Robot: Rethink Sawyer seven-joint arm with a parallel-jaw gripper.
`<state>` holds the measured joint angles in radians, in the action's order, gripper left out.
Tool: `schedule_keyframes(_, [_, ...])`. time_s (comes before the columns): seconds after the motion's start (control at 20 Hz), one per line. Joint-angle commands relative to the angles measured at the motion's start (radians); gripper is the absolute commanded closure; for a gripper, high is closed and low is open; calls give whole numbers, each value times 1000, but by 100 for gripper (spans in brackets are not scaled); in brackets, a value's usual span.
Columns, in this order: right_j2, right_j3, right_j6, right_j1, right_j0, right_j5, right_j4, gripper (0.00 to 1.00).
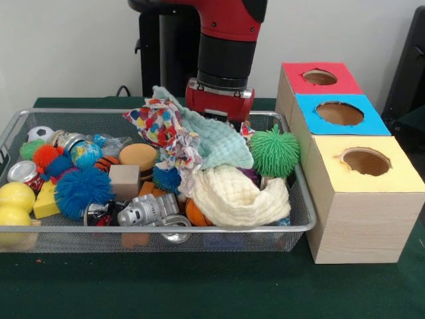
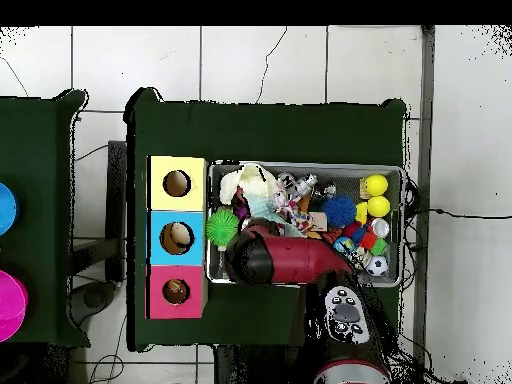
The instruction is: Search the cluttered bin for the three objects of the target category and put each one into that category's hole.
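Front view: three boxes (image 1: 345, 139), two yellow balls in bin (image 1: 199, 229)

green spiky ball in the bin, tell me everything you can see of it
The green spiky ball is a bright green rubbery-looking puffer covered all over in thin soft spikes, roughly round and whole. It sits high in the wire mesh bin at the end nearest the three boxes, against the rim beside the blue-topped box. It rests on the clutter, touching the pale mint cloth on one side and the cream cloth below it. The overhead view shows it in the same corner.
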<state>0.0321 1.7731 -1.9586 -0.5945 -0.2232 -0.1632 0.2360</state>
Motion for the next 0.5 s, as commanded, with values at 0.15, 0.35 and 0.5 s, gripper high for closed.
schedule_keyframes(0.15, [97,-6,-150,32,61,-14,-8,0])
schedule_keyframes(0.35, [78,43,-101,-139,51,-178,-39,0])
schedule_keyframes(0.5, [73,38,-53,-228,46,-313,-54,0])
